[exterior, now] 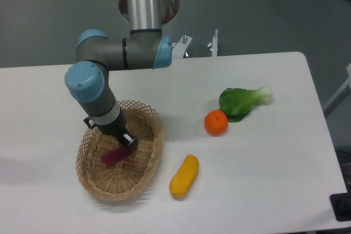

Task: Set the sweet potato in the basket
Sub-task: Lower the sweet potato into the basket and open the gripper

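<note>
The magenta-purple sweet potato (113,155) is inside the tan wicker basket (143,176), low over its floor near the middle. My gripper (123,145) reaches down into the basket from the upper left and is shut on the sweet potato's upper right end. The gripper's dark fingers are mostly hidden behind the wrist, and I cannot tell whether the sweet potato touches the basket floor.
A yellow-orange oblong vegetable (184,176) lies just right of the basket. A round orange fruit (216,123) and a green leafy vegetable (241,101) sit further right. The arm's base column (143,4) rises at the back of the white table (263,190).
</note>
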